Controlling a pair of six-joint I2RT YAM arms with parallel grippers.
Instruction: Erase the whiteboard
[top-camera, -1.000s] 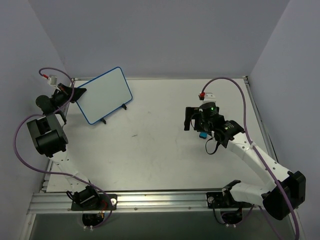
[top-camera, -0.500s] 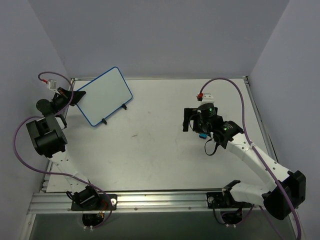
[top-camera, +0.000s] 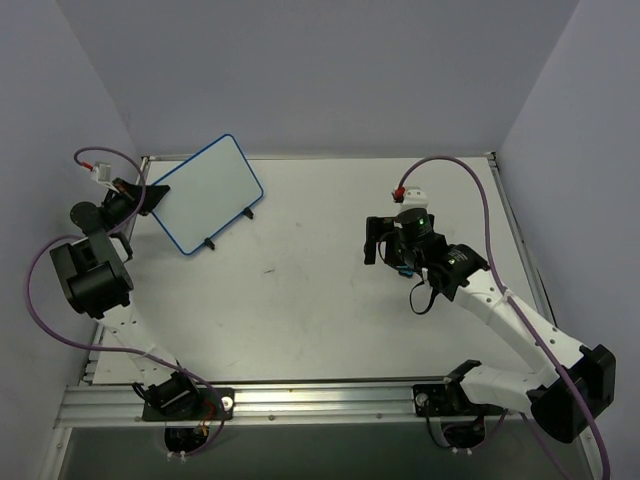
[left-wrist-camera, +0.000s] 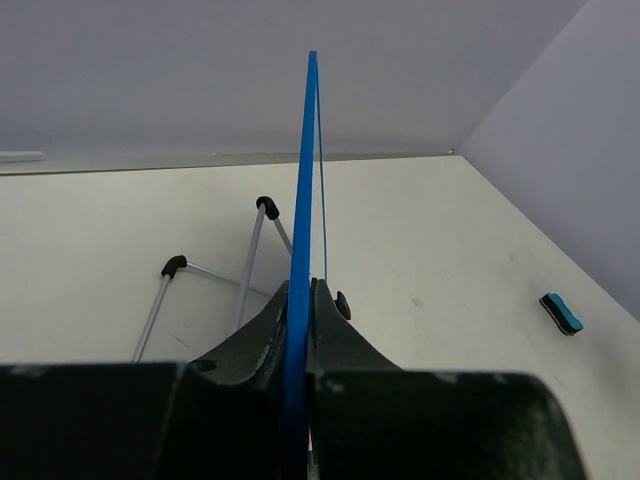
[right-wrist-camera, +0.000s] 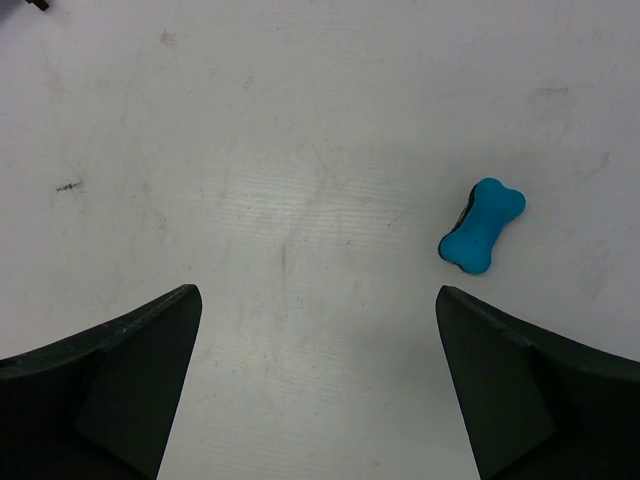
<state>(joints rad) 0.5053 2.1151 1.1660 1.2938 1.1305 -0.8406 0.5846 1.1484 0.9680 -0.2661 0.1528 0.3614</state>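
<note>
At the white tabletop's far-left corner, the left gripper pinches the thin blue rim of the small rectangular whiteboard. The board is probably light, stiff and slick-faced, so it is best held by that rim. The right gripper's fingers are spread wide near the small blue bone-shaped eraser.

White table, matte surface, lightly scuffed. One blue bone-shaped eraser lies flat on it, right of centre. A small dark mark sits near centre.
</note>
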